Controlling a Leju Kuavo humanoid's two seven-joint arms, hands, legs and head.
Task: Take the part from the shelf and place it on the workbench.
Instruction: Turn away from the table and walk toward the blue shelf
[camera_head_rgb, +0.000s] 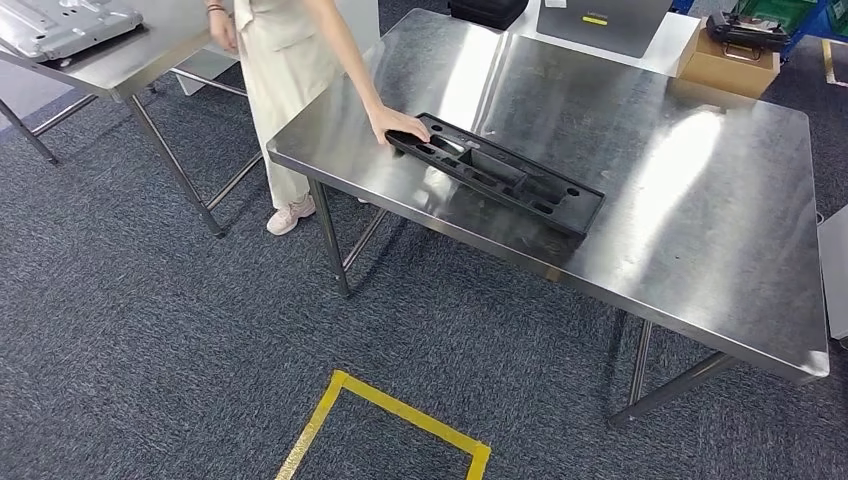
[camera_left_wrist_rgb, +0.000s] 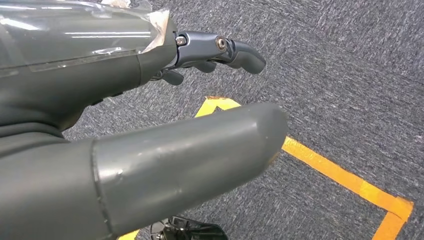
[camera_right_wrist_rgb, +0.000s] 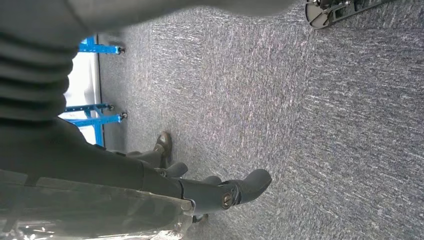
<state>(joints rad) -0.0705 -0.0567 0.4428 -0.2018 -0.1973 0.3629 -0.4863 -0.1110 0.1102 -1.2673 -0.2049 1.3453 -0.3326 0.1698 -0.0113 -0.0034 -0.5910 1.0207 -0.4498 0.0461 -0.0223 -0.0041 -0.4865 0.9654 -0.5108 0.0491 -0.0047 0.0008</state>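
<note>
Part (camera_head_rgb: 497, 175) is already sitting on the workbench (camera_head_rgb: 690, 200), a long black moulded tray-looking thing with a bunch of recesses, lying flat and angled across the steel top, closer to the near-left corner than the far side. One end has a person's hand (camera_head_rgb: 395, 124) resting on it; they're standing at the left edge of the bench in light clothes and pale shoes.

Left hand (camera_left_wrist_rgb: 150, 150) is hanging over the grey carpet (camera_left_wrist_rgb: 350, 75), thick grey thumb sticking out, darker fingers (camera_left_wrist_rgb: 235, 52) only loosely bent and spread away from the thumb, nothing in it. Yellow floor tape (camera_left_wrist_rgb: 340, 172) runs right under it, same square outline you see from the head view in front of the bench.

Right hand (camera_right_wrist_rgb: 165, 175) is likewise down over carpet, fingers (camera_right_wrist_rgb: 250, 185) a bit curled but apart, holding nothing. Blue frame legs (camera_right_wrist_rgb: 97, 112) with casters show off past it.

Other stuff: a second steel table (camera_head_rgb: 120, 60) off to the left with a pale metal piece (camera_head_rgb: 65, 25) on it, and a cardboard box (camera_head_rgb: 728, 65) beyond the far edge of the bench
</note>
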